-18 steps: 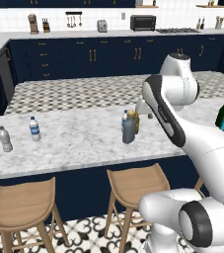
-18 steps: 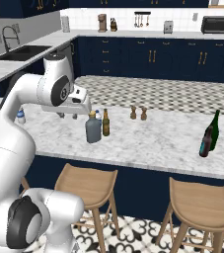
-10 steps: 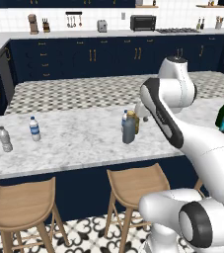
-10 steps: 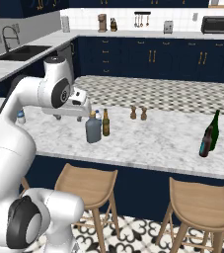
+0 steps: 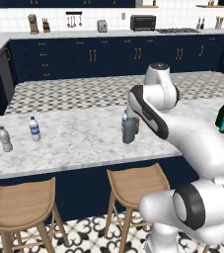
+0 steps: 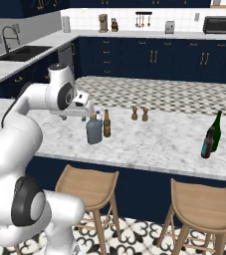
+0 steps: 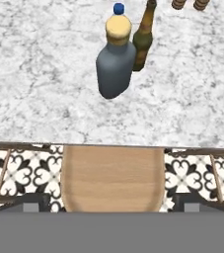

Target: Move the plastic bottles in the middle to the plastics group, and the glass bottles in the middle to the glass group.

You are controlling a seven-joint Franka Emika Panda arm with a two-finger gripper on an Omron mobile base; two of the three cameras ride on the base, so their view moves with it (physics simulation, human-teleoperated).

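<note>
We saw a glossy white arm (image 5: 182, 133) of rounded, bulbous segments, with dark grey discs capping the joints (image 6: 29, 208), a smooth shell, and a small white hand (image 6: 79, 107).

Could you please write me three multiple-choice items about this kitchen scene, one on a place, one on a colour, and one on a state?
1. Where does the tall dark green wine bottle stand?
A. by the sink
B. at the counter's right end in the right base view
C. on a stool

2. What colour is the squat grey-blue bottle's cap?
A. red
B. tan
C. black

3. How does the slim olive-brown bottle stand?
A. upright
B. on its side
C. upside down

Answers: 1 B, it stands beside the dark brown bottle there. 2 B, the hand view shows it tan. 3 A, its neck points up.
</note>
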